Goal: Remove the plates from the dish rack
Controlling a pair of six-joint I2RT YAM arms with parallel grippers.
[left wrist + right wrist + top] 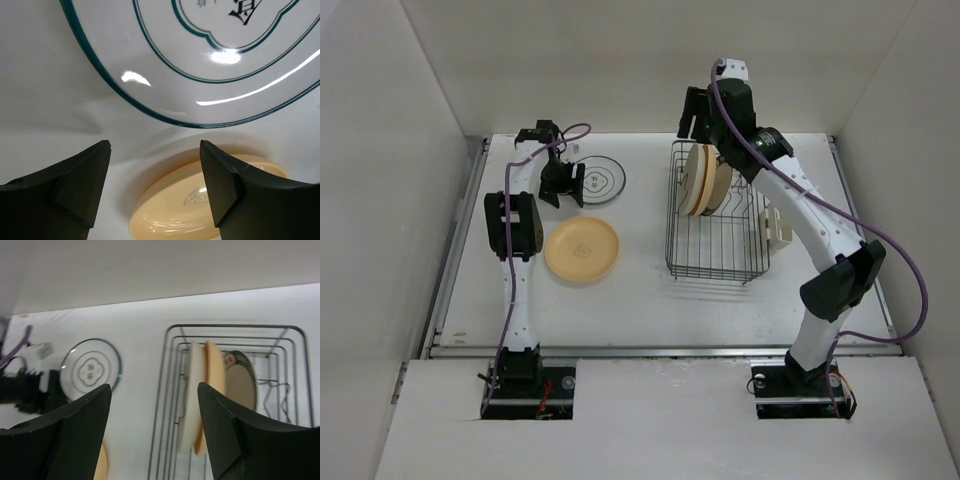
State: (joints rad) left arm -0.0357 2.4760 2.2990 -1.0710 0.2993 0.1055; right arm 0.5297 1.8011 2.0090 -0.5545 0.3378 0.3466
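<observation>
**Scene layout.** In the top view we see the dish rack [718,252] standing right of centre on the white table [650,310]. A small beige holder [778,228] sits on its right side.

**Plates in the rack.** Three plates stand on edge near the far end of the rack, close together. From left to right in the top view they are:
- a cream plate [690,180]
- a yellow-orange plate [702,182]
- a third plate [721,183], partly covered by the right arm

The right wrist view shows the same row. The cream plate [192,395] and the yellow-orange plate [216,377] touch or nearly touch. The third plate [241,385] looks grey-brown and stands just behind them.

**Plates on the table.** Two plates lie flat in the left half of the top view:
- A white ringed plate [600,181] lies toward the upper left.
- A yellow-orange table plate [582,250] lies just below it.

The two are near each other but apart.

**Left gripper.** The left gripper [563,185] is at the left edge of the white ringed plate. In the left wrist view its jaws stand apart with nothing between them. The ringed plate's rim is just beyond the fingertips [102,150].

**Right gripper.** The right gripper [697,115] hangs above the far end of the rack. Its jaws are also spread and hold nothing. In the right wrist view the standing plates appear in the gap between the fingers [102,392].
</observation>
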